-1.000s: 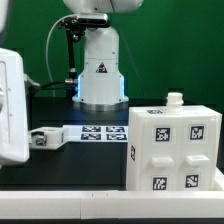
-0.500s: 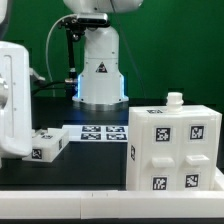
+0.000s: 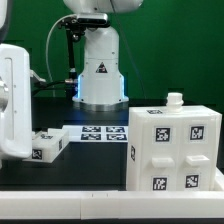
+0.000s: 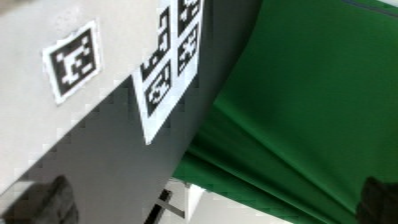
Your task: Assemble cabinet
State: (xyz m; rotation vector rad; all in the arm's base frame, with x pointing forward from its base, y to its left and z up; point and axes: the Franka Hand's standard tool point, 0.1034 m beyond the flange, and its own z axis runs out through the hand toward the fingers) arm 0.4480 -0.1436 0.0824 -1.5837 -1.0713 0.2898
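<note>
Exterior view, left to right. The arm's white wrist housing (image 3: pixel 15 100) fills the exterior view's left edge, low over the table (image 3: pixel 100 172). The gripper itself is out of shot there; in the wrist view only dark blurred finger tips (image 4: pixel 45 198) show, jaws spread fully apart, nothing between them. A small white tagged part (image 3: pixel 46 146) lies just beside the housing. The marker board (image 3: pixel 98 131) is flat behind it, mid-table; the robot base (image 3: pixel 100 75) stands behind that. The cabinet (image 3: pixel 170 147), white box with tags on its front, sits at the exterior view's right, with a small knob (image 3: pixel 174 98) on top.
</note>
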